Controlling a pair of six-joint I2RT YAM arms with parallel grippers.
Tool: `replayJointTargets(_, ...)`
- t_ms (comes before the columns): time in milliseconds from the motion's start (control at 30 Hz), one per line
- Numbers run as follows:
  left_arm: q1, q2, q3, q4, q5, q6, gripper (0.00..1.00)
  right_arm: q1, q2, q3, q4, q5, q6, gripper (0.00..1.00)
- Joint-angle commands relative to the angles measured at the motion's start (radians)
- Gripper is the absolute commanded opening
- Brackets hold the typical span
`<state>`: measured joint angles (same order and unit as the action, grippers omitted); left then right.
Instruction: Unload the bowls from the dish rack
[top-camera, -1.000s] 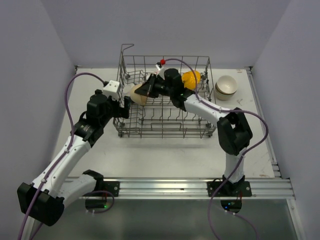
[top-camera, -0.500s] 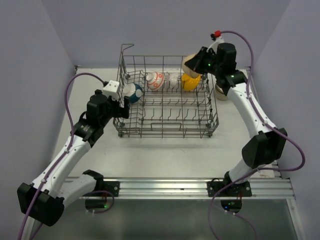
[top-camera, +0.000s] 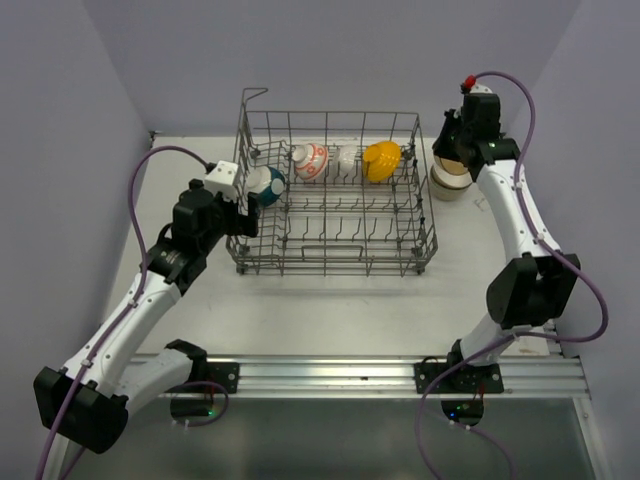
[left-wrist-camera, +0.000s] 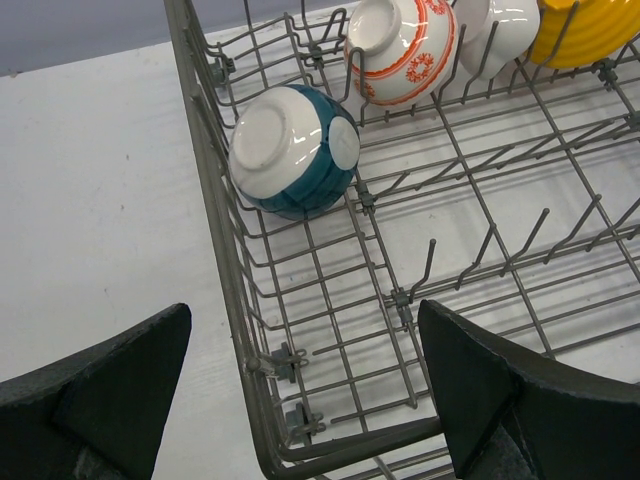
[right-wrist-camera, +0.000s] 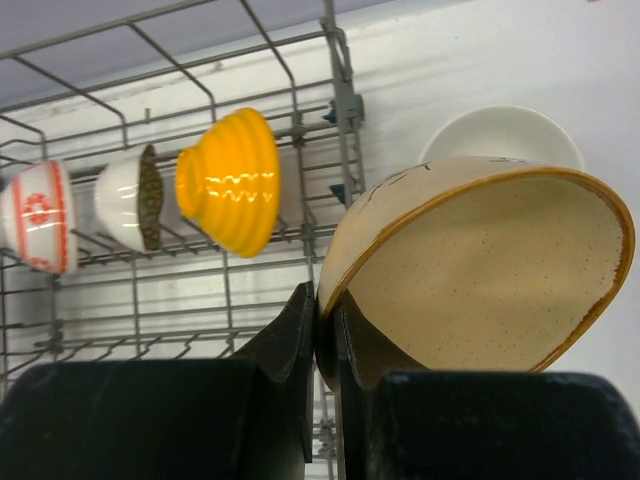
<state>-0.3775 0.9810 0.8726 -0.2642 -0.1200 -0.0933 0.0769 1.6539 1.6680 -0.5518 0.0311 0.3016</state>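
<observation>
White table (top-camera: 330, 300), right pincer (right-wrist-camera: 325, 310) clenched on beige bowl (right-wrist-camera: 480, 270), pale bowl (right-wrist-camera: 500, 130) half hidden behind; left pincer (left-wrist-camera: 303, 340) agape.

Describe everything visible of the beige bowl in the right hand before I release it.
The beige bowl looks like glazed ceramic: cream, finely speckled inside, thin brown rim, dark markings on the outer wall. The right hand pinches its rim, one finger inside, one outside. It is tilted, mouth toward the wrist camera, beside the dish rack and near a white bowl on the table; whether they touch is unclear.
</observation>
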Motion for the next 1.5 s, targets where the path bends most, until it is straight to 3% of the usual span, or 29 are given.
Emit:
replayJointTargets(0, 0.002, -0.022, 0.011, 0.022, -0.003, 0.003, 1.00, -0.012, 0.055, 0.091, -0.003, 0.115, -0.073, 0.00)
replayJointTargets(400, 0.002, -0.024, 0.014, 0.020, 0.017, 0.009, 1.00, -0.042, 0.316, 0.252, -0.028, 0.217, -0.156, 0.00)
replayJointTargets(800, 0.002, 0.004, 0.022, 0.013, 0.033, 0.012, 1.00, -0.058, 0.474, 0.404, -0.123, 0.182, -0.160, 0.00)
replayJointTargets(1467, 0.003, 0.012, 0.028, 0.005, 0.034, 0.014, 1.00, -0.060, 0.553, 0.541, -0.292, 0.125, -0.228, 0.00)
